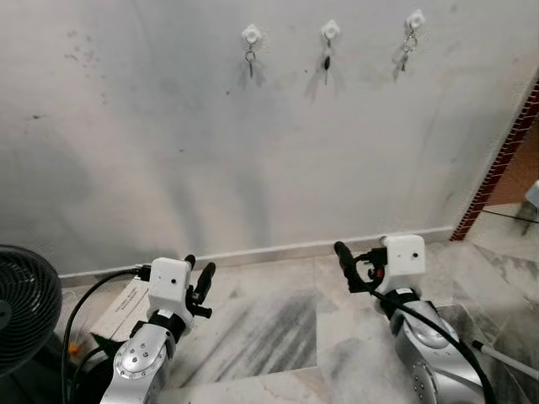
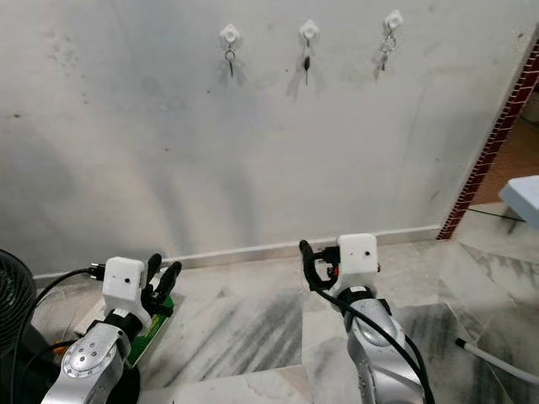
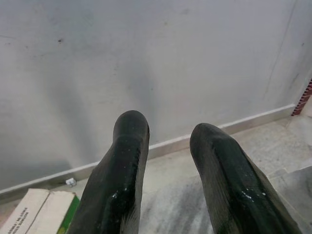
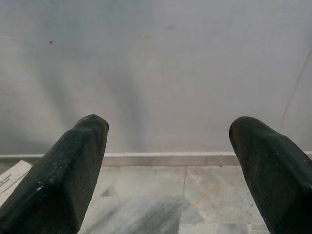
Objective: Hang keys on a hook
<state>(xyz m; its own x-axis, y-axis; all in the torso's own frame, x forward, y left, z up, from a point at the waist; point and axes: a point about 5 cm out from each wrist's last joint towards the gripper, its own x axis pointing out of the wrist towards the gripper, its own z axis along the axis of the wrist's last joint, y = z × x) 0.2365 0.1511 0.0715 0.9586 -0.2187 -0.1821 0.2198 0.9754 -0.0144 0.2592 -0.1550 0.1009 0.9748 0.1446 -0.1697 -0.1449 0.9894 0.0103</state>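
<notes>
Your inventory: three white hooks high on the wall, each bearing keys: left hook (image 1: 251, 34), middle hook (image 1: 330, 30), right hook (image 1: 414, 18) with its keys (image 1: 407, 49). Your left claw (image 1: 199, 280), fingers narrowly parted, and right claw (image 1: 358, 263), spread wide, sit low above the marble floor (image 1: 278, 328), both empty.

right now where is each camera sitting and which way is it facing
Left eye view: on the head, facing the wall with three hooks; both arms, left gripper and right gripper low.
Right eye view: same scene, shifted slightly.
Left wrist view: along its fingers toward wall base and a box.
Right wrist view: along spread fingers at wall and floor.
All share the wall.
</notes>
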